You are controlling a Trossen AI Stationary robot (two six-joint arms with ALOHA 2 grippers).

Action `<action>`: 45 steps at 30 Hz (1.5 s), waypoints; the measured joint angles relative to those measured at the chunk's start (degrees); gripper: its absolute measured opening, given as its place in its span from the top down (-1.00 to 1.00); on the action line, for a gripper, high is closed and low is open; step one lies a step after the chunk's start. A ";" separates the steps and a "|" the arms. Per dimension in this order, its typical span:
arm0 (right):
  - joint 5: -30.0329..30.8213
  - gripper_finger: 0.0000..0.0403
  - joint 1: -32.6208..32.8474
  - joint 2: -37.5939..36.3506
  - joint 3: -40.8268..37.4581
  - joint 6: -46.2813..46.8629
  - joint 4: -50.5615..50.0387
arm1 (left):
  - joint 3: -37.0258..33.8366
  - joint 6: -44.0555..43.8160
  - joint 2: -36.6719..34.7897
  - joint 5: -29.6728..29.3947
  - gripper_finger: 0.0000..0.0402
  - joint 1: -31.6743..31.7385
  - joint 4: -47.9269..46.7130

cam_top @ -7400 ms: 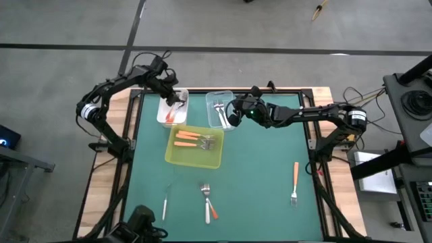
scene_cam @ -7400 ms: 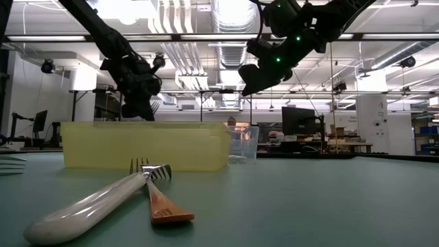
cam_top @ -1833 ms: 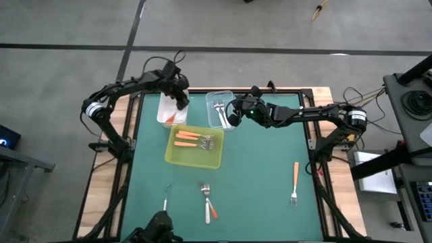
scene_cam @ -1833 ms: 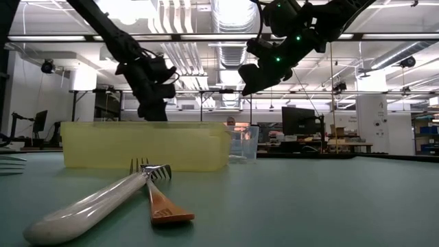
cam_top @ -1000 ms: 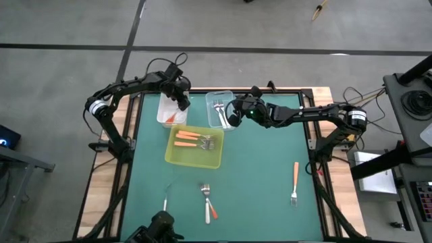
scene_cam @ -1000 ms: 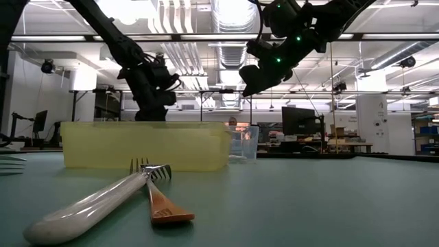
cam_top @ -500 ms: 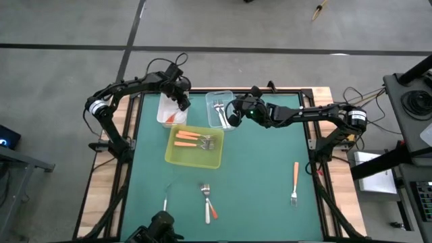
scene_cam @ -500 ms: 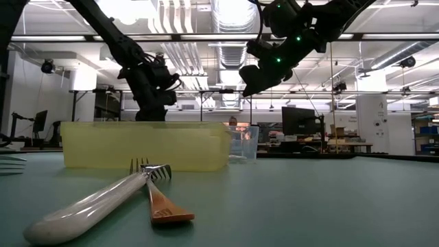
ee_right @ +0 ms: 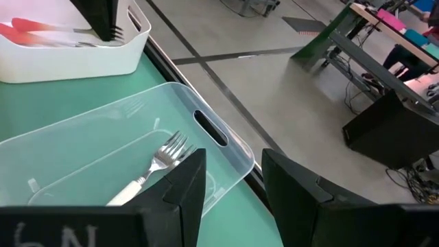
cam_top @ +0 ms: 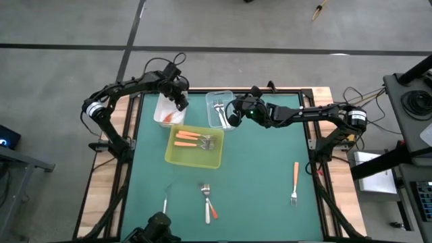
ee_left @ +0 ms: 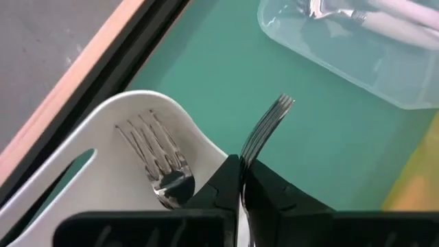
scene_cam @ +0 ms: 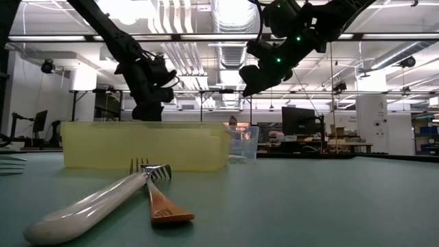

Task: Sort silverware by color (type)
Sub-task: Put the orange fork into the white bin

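Over the white tub (cam_top: 165,112) at the tabletop's (cam_top: 270,175) far left, the left tool (ee_left: 241,180) is clamped on 1 fork (ee_left: 264,130), tines down. Right tool (ee_right: 230,180) hovers open-fingered above the clear tub (ee_right: 103,147) holding white-handled forks (ee_right: 154,168).

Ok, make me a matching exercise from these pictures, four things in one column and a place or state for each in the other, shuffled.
Things:
1. left pincer
2. right pincer
3. white tub
4. yellow-green tray

Places or states:
A. open, above the clear tub
B. holds orange-handled forks, near the table's far left edge
C. shut on a fork
D. middle of the green mat, with forks inside

Pairs: 1-C, 2-A, 3-B, 4-D
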 joint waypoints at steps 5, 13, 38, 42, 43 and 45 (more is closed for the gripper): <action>0.00 0.33 0.00 0.00 0.00 0.00 0.00 | 0.00 0.01 -1.97 0.05 1.00 0.02 -0.47; 0.00 0.33 0.00 0.00 0.00 0.02 0.00 | 0.00 0.46 -2.81 0.10 1.00 2.20 -2.90; 0.00 0.33 0.00 0.00 0.00 0.01 0.00 | 0.00 -1.29 -1.80 -0.03 1.00 5.20 -3.16; 0.00 0.33 0.00 0.00 0.00 0.02 0.00 | 0.00 -1.88 -1.80 -0.04 0.99 5.20 -2.99; 0.00 0.33 0.00 0.00 0.00 0.02 0.00 | 0.00 -2.12 -1.80 -0.04 0.97 5.20 -2.99; 0.00 0.33 0.00 0.00 0.00 0.00 0.00 | 0.00 -2.16 -1.80 -0.05 0.94 5.20 -3.03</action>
